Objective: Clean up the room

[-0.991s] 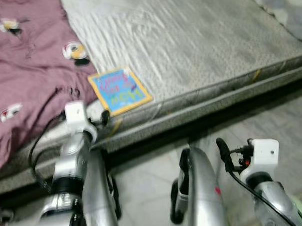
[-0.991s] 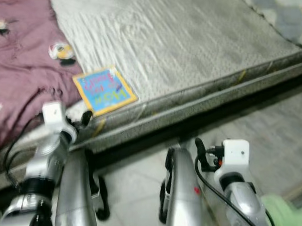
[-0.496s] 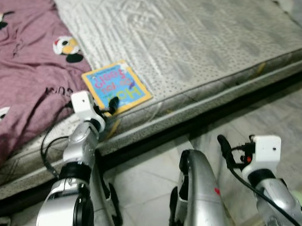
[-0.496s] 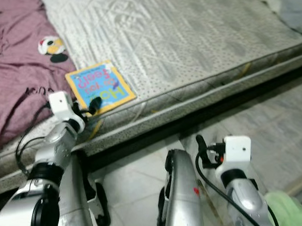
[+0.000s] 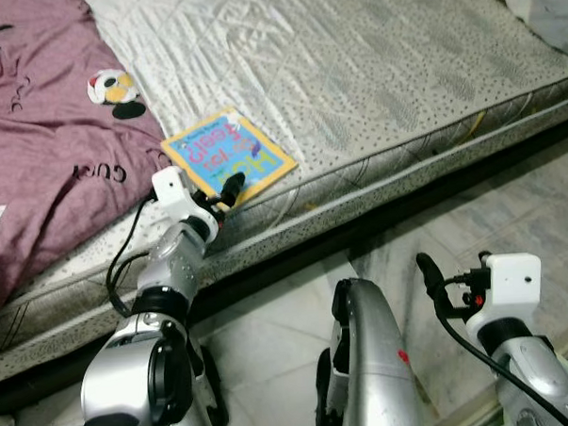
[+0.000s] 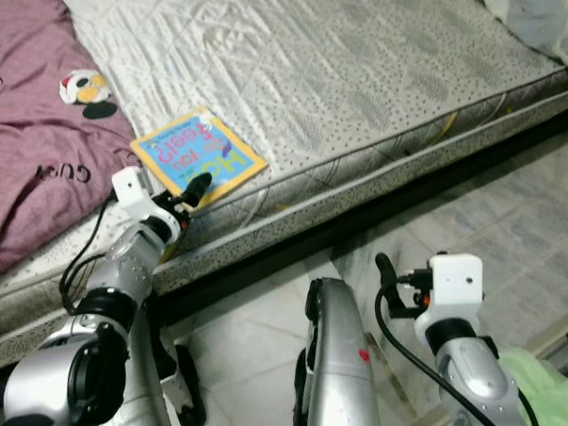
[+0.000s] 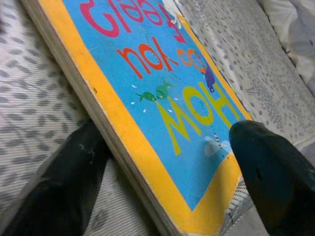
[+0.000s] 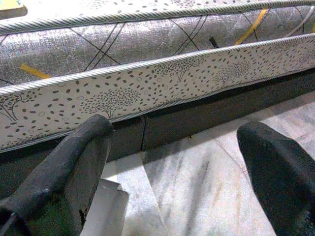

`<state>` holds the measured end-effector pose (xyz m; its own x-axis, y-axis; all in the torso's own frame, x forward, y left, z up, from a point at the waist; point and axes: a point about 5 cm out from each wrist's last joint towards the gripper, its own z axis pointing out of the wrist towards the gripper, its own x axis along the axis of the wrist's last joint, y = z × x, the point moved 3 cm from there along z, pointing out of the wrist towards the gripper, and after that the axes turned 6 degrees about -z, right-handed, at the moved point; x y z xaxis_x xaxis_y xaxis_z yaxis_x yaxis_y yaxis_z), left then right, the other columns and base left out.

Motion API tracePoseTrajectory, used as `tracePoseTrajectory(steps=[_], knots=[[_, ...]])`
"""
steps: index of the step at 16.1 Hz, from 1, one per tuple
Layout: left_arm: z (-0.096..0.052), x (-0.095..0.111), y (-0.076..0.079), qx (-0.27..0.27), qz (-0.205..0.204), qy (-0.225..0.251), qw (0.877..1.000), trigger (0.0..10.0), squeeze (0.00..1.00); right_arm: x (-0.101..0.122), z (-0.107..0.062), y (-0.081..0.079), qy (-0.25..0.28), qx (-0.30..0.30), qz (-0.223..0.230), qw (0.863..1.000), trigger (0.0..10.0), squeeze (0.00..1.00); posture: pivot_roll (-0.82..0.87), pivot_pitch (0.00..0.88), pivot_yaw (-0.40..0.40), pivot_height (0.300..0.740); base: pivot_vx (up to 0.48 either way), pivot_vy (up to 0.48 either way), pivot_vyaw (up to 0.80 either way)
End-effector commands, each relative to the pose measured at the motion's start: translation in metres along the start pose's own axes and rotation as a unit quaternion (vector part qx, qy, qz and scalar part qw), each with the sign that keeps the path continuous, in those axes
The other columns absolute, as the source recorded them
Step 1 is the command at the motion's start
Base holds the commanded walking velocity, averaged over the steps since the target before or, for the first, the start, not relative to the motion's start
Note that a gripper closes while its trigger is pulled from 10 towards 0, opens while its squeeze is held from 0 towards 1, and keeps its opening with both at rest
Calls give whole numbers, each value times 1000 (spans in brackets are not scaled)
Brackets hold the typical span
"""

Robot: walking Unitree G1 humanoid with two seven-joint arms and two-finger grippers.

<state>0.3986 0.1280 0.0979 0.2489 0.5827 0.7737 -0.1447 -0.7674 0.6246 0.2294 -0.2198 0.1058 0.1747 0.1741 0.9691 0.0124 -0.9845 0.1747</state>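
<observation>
since a second ago the left gripper (image 5: 228, 188) has reached forward from below the mattress edge up onto the bed, and its fingers now straddle the near corner of the picture book (image 5: 229, 157); a half second ago it was just short of that corner. that reads as the approach being finished and a grasp about to start, so the book looks like the first item being picked up in the tidy.

going left to right: the maroon blanket (image 5: 45, 138) covers the far left of the mattress (image 5: 381, 67), with the book lying flat just right of its edge, near the mattress's near side. in the left wrist view the fingers (image 7: 64, 182) are spread wide, one on the mattress beside the book's thick edge, the other over the cover's corner, holding nothing yet.

further right, the right gripper (image 8: 172, 172) hangs high over the tiled floor (image 5: 510, 212), wide open and empty, facing the mattress side.
</observation>
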Motion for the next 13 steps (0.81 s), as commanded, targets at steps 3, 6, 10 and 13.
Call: tracePoseTrajectory(steps=[3, 6, 10, 13], knots=[[1, -4, 1, -8, -18, -5, 1000, 0, 0, -1, -3, 5, -9, -7, -7, 1000, 10000, 0, -306, 262, -86, 510, 0, 0, 0], [0, -1, -4, -4, -22, 0, 1000, 0, 0, -1, -2, 4, -8, -5, -5, 1000, 10000, 0, -301, 258, -84, 510, 0, 0, 0], [0, 1, -5, -2, -22, 6, 1000, 0, 0, -1, 0, 3, -6, -5, -4, 1000, 10000, 0, -299, 254, -82, 510, 0, 0, 0], [-1, 2, -7, 1, -17, 12, 1000, 0, 0, 6, -2, -10, 12, 45, 34, 998, 10000, 0, -298, 250, -82, 510, 0, 0, 0]])
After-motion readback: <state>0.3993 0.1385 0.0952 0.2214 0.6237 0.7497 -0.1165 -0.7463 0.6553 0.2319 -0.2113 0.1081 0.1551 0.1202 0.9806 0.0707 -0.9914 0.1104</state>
